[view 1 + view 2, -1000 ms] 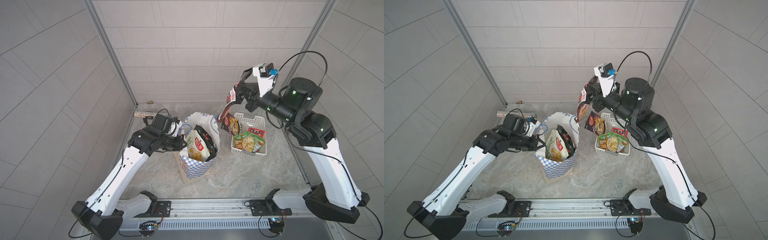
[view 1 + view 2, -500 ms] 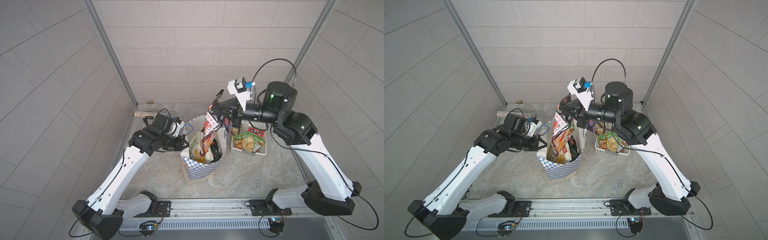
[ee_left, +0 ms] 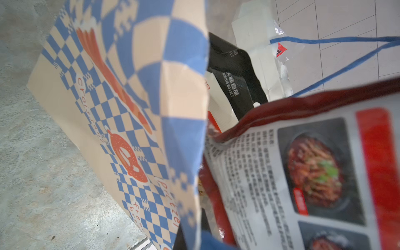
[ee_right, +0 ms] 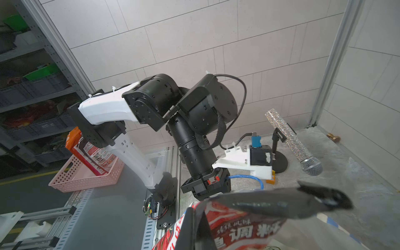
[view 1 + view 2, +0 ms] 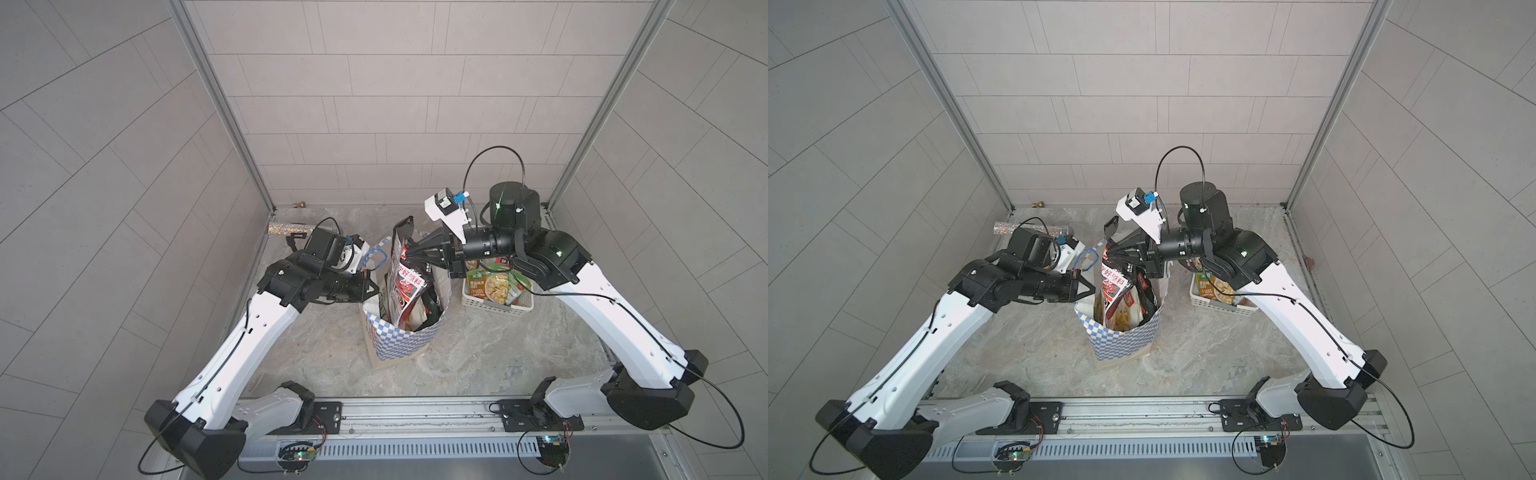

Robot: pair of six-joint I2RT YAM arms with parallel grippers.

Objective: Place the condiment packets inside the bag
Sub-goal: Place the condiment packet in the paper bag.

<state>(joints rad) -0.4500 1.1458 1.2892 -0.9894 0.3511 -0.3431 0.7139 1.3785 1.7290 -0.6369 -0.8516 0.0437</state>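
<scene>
1. Arm pose. The right arm reaches inward with its forearm roughly level. The right gripper [image 5: 410,252] is pressed together on the upper part of a black-and-red packet [image 5: 409,286]. The left arm extends low from the opposite side. The left gripper [image 5: 372,286] is closed, pinching the rim of the bag [image 5: 399,338].

2. Containers. The bag stands upright directly below the right gripper, and the left gripper is at its rim on the far side from the right one. The held packet hangs from the jaws with its lower half inside the bag. Beside it in the bag stand a black packet [image 3: 236,75] and a white packet [image 3: 216,97]. A white basket [image 5: 494,306] sits to the right of the right gripper, under that arm's wrist. It holds a green-orange packet [image 5: 494,284], and the arm partly hides its other contents.

3. Appearance. The held packet is glossy, with a black top seal standing above the jaws. One face is red and white with large characters. The other face carries a text panel and food photographs.
</scene>
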